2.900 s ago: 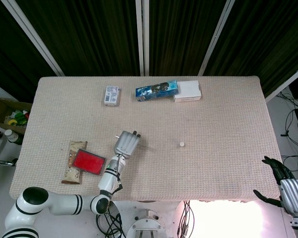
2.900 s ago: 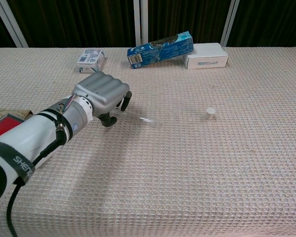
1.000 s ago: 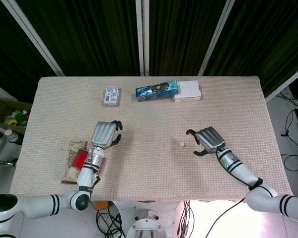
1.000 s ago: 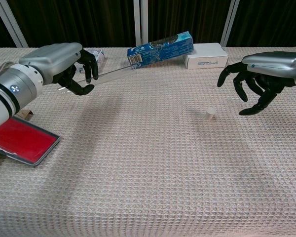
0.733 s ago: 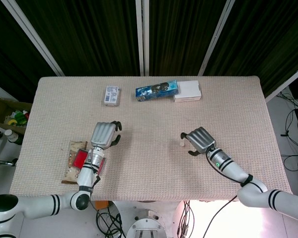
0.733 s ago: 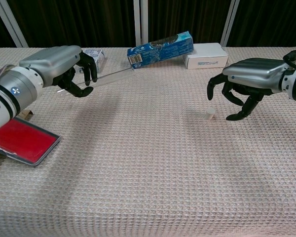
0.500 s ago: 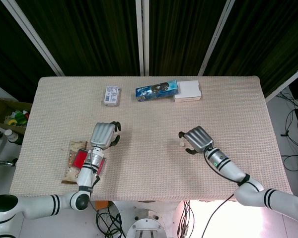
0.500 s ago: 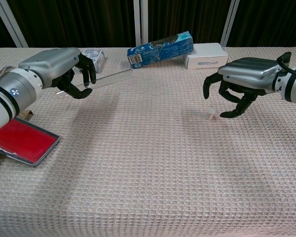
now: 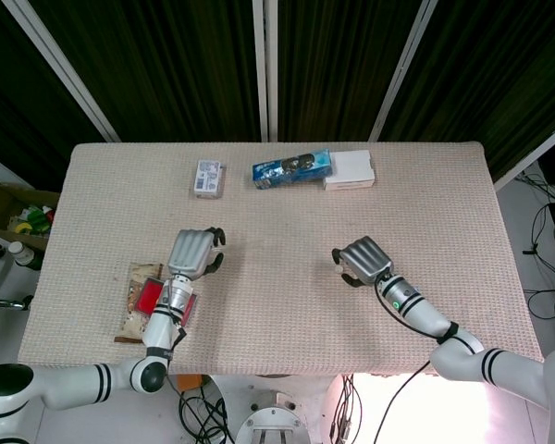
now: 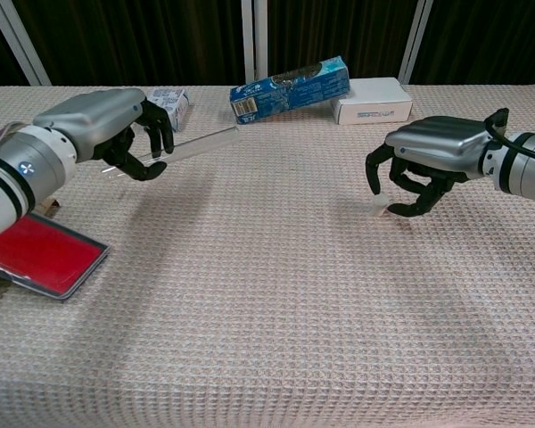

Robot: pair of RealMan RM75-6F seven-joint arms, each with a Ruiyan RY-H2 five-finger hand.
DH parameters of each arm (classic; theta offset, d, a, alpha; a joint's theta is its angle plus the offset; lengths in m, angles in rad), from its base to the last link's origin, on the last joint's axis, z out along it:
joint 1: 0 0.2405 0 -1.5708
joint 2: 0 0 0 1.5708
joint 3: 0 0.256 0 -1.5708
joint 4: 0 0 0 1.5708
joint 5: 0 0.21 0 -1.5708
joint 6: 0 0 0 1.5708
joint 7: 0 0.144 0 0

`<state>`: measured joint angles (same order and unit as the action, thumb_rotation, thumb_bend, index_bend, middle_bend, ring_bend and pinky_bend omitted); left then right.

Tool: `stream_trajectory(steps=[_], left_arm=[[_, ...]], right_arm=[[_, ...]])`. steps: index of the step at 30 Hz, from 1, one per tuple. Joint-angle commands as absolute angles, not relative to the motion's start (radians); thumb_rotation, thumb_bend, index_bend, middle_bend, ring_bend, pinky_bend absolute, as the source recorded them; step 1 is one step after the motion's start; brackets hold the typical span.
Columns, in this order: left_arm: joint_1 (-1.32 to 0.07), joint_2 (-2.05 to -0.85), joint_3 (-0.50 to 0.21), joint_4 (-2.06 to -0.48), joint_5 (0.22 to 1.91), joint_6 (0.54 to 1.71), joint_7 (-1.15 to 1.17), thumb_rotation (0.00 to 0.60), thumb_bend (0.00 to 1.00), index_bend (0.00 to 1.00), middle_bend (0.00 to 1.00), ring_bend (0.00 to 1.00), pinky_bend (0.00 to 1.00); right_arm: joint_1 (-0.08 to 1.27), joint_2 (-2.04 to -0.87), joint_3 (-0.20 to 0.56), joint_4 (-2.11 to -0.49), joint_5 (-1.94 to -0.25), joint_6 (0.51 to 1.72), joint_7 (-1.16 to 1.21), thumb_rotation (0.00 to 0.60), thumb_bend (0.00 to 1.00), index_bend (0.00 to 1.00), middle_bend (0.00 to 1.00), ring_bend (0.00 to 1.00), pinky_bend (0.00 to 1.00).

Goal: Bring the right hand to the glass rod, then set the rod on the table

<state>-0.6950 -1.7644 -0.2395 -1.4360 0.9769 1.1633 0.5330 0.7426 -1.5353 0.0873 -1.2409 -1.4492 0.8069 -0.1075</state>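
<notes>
The glass rod (image 10: 201, 142) is off the bench (image 10: 276, 312), held by the left hand (image 10: 107, 120), whose fingers (image 10: 157, 127) curl round one end; the rest sticks out to the right of those fingers, toward the blue carton (image 10: 290, 87). In the head view the rod is too thin to make out.

The right hand (image 10: 423, 156) is well apart from the rod, w/ fingers (image 10: 401, 183) closing in and curved downward. It is down at a small white cap (image 10: 377, 206), which sits between its fingertips; contact can't be told.

Progress, judged: early. Approach to the rod isn't done, since the right hand is across the bench from it. Left to do: take the cap, bring the right hand to the rod, then lay it on the bench. The red case (image 10: 36, 254) lies below the left forearm.
</notes>
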Motion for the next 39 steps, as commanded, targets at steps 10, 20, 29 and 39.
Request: stream_trajectory(steps=[10, 20, 29, 39], left_arm=[[-0.689, -1.766, -0.236, -1.428, 0.98, 1.164, 0.525, 0.6, 0.55, 0.68, 0.61, 0.83, 1.0], [-0.679, -1.755, -0.243, -1.438, 0.985, 1.155, 0.481, 0.6, 0.55, 0.68, 0.61, 0.83, 1.0], [-0.67, -1.746, -0.264, -1.469, 1.014, 1.137, 0.368, 0.6, 0.55, 0.68, 0.61, 0.83, 1.0], [-0.672, -1.797, -0.287, -1.454, 1.13, 1.144, 0.142, 0.6, 0.55, 0.68, 0.61, 0.83, 1.0]], right_arm=[[0.75, -1.546, 0.078, -1.226, -1.432, 0.801, -0.112, 0.6, 0.37, 0.54, 0.85, 0.95, 1.0], [0.742, -1.541, 0.088, -1.232, -1.43, 0.848, -0.081, 0.6, 0.45, 0.66, 0.87, 0.97, 1.0], [0.699, -1.386, 0.146, -1.397, -1.452, 0.979, 0.116, 0.6, 0.48, 0.72, 0.88, 0.99, 1.0], [0.703, -1.176, 0.26, -1.636, -1.422, 1.011, 0.337, 0.6, 0.48, 0.74, 0.89, 0.99, 1.0]])
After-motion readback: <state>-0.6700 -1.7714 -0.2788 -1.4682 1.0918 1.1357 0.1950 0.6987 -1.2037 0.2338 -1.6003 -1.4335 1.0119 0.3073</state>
